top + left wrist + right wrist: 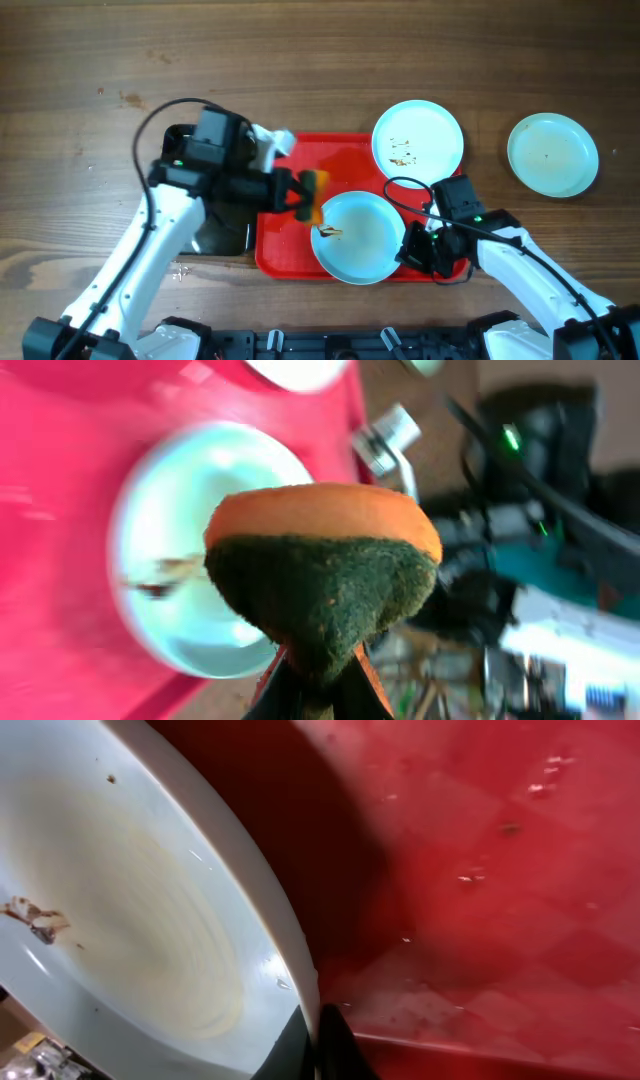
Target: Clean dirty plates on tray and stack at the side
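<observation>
Leftward, black pan (pixel 220 235) beside tray (pixel 340 160), sponge (pixel 312 195) near front plate (pixel 360 240)

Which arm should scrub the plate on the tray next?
Left. The left gripper holds the sponge at that plate's left edge, beside the food scrap. The right gripper is pinching the plate's right rim.

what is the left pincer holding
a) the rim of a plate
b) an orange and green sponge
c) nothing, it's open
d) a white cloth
b: the left pincer is shut on a sponge with an orange back and a dark green scouring face, beside the front plate.
</observation>
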Controlling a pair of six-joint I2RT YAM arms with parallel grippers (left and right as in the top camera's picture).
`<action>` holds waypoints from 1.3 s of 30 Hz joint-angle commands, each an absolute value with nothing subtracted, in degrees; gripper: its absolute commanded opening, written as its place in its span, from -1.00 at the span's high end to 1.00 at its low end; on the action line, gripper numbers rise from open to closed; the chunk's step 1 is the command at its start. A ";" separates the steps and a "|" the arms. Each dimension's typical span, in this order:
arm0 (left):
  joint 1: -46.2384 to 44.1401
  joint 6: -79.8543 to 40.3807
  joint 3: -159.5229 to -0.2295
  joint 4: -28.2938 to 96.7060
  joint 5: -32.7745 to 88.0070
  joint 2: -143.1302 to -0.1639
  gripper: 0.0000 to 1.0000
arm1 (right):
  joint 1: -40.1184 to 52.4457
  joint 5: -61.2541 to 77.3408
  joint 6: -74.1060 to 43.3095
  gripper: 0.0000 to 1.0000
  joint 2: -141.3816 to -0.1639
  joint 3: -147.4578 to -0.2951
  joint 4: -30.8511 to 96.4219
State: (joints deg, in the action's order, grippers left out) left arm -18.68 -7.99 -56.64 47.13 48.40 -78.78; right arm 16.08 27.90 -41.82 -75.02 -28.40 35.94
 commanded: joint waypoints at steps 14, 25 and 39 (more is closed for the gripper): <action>-27.55 2.20 -57.65 42.65 53.78 -100.22 0.92 | 16.67 30.09 -45.60 0.91 -74.67 -27.88 31.94; -29.93 0.32 -57.65 27.16 69.41 -105.51 0.92 | 16.67 30.06 -45.58 0.91 -74.70 -27.88 31.94; -33.12 -14.63 -57.60 24.27 49.58 -108.75 0.92 | 16.67 27.86 -46.63 0.91 -74.70 -27.88 32.77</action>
